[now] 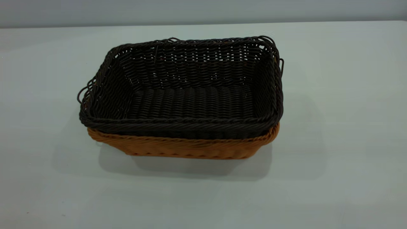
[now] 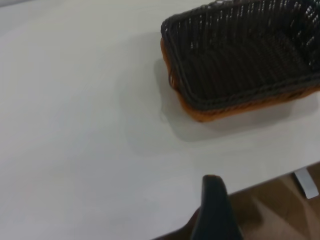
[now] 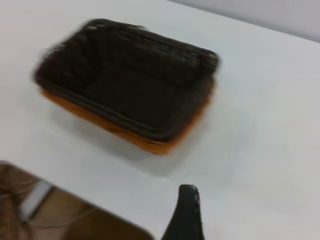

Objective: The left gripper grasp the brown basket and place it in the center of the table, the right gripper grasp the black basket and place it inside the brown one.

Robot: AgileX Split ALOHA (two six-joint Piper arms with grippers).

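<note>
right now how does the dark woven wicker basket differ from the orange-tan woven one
The very dark brown-black woven wicker basket sits nested inside the orange-tan woven wicker basket, which rests directly on the pale table. The dark one shows its whole interior and rim; the orange-tan one shows only a band of outer wall and rim below it. Both are rectangular, upright, braided-rimmed, and neither is held.

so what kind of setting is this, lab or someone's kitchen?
Likely a lab or test bench, not a kitchen: a plain pale table against a bare wall, holding only the black basket nested in the brown basket. Both arms sit pulled back at the table's edge.
</note>
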